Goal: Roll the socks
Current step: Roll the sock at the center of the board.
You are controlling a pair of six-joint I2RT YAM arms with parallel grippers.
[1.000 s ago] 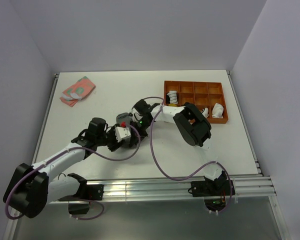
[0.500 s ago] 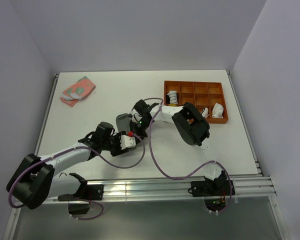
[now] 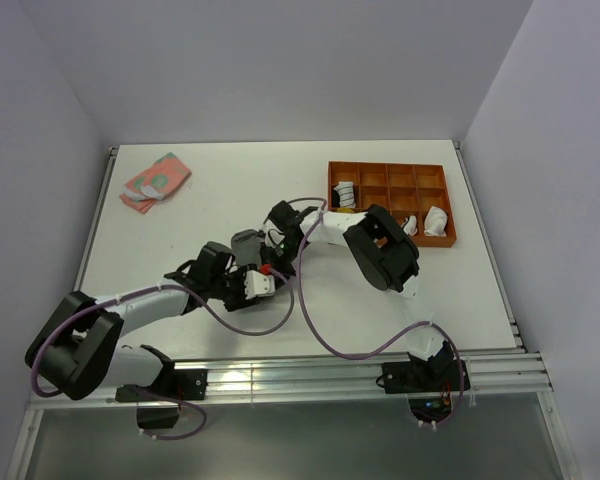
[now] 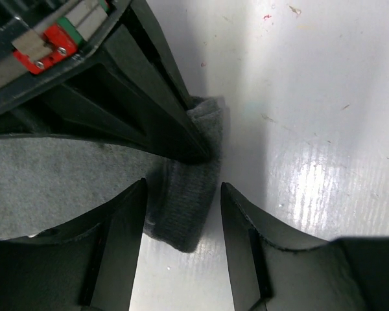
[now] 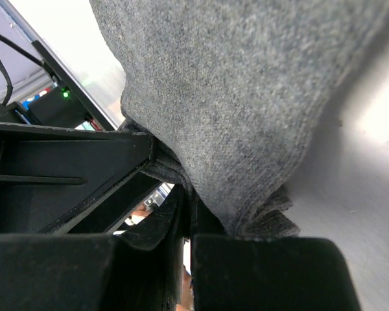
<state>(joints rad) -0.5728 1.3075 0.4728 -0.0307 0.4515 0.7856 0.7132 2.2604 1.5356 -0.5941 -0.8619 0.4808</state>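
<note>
The plain grey sock (image 3: 245, 240) lies mid-table. My right gripper (image 3: 267, 250) is shut on it; in the right wrist view the grey sock (image 5: 246, 97) folds over and runs down into the closed right gripper (image 5: 190, 223). My left gripper (image 3: 251, 268) is open right next to it. In the left wrist view a rolled end of the grey sock (image 4: 185, 217) sits between the spread fingers of the left gripper (image 4: 183, 189), under the black fingers (image 4: 136, 97) of the right gripper. The striped sock is in the orange tray.
An orange compartment tray (image 3: 392, 178) stands at the back right, with a striped bundle (image 3: 346, 192) and a white bundle (image 3: 436, 220) in it. A pink and green fabric bundle (image 3: 156, 181) lies at the back left. Purple cables loop over the table's near half.
My left arm has stretched lower and shifted its gripper a little right and nearer, close to the sock's end. The right gripper has stayed shut on the sock.
</note>
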